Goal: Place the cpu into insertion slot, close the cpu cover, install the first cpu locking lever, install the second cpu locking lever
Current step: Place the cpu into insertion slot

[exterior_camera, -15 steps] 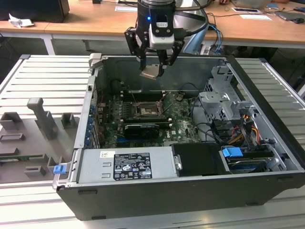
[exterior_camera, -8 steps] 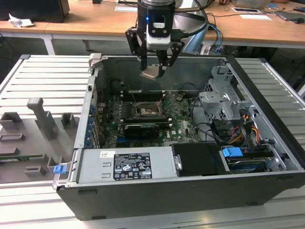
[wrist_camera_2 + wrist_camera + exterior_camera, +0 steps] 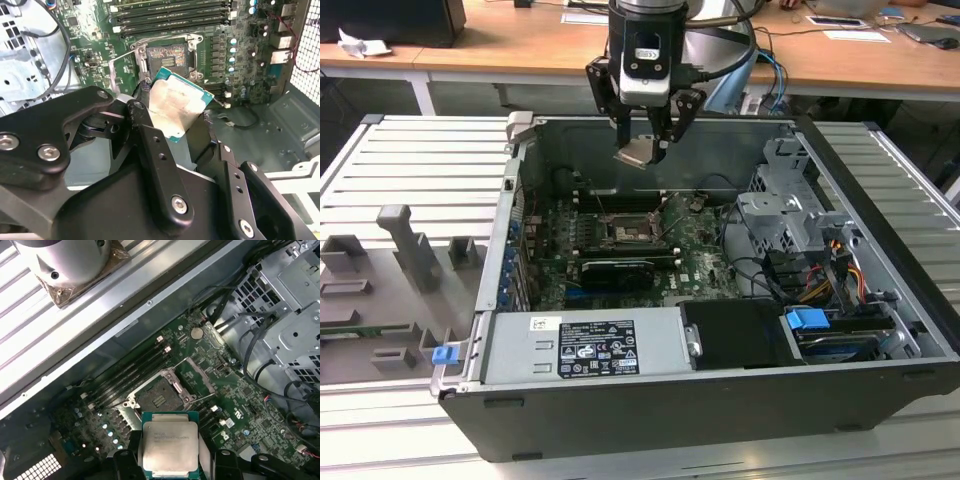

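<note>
My gripper (image 3: 642, 150) hangs above the open computer case, shut on the cpu (image 3: 638, 153), a small flat square chip held tilted. In both wrist views the cpu (image 3: 176, 107) (image 3: 170, 442) sits between the black fingers (image 3: 150, 135), silver-grey top showing, with air between it and the board. The insertion slot (image 3: 625, 232) (image 3: 167, 56) (image 3: 157, 399) lies bare below it on the green board, black recess exposed. The cpu cover (image 3: 200, 377), a thin metal frame, stands swung open beside the slot. Thin wire levers (image 3: 120, 62) stick out next to it.
Long black memory slots (image 3: 170, 17) run beside the socket. A black finned card (image 3: 618, 270), a grey power supply (image 3: 585, 345) and a drive cage with cables (image 3: 785, 215) crowd the case. Grey fixtures (image 3: 410, 250) stand on the slatted table at the exterior view's left.
</note>
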